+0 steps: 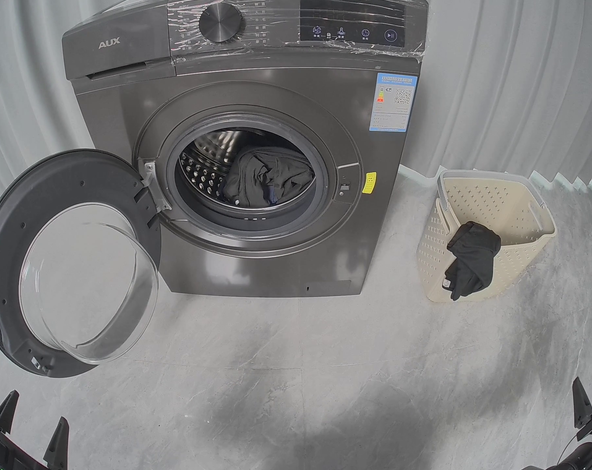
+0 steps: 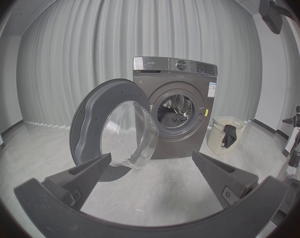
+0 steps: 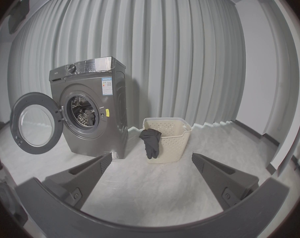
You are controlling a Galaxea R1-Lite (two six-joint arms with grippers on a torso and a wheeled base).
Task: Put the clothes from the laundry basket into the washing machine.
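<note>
Grey front-loading washing machine (image 1: 243,66) stands upright on the floor (image 1: 309,373) against a pleated curtain (image 1: 518,66), with its round port facing the robot. Its door (image 1: 21,243) is hinged on the port's left side and swung fully open to the left, the clear glass bowl (image 1: 87,282) bulging toward the robot. Cream perforated laundry basket (image 1: 505,197) sits upright on the floor just beside the machine's right side, apart from it, with the mouth facing up. A dark clothes heap (image 1: 270,177) lies in the lower part of the drum, slumped toward the port lip, long axis roughly across the opening. One black garment (image 1: 472,256) is draped over the basket's front rim. Its long axis is vertical, most of it hangs down the outer wall, and the lower end points at the floor, stopping near the basket's base. Left gripper (image 2: 150,155) is high over the near left part of the floor, fingers (image 1: 57,435) spread wide, nothing between them, well apart from the door. Right gripper (image 3: 151,156) is high over the near right part of the floor, also spread wide and empty, well apart from the basket.
</note>
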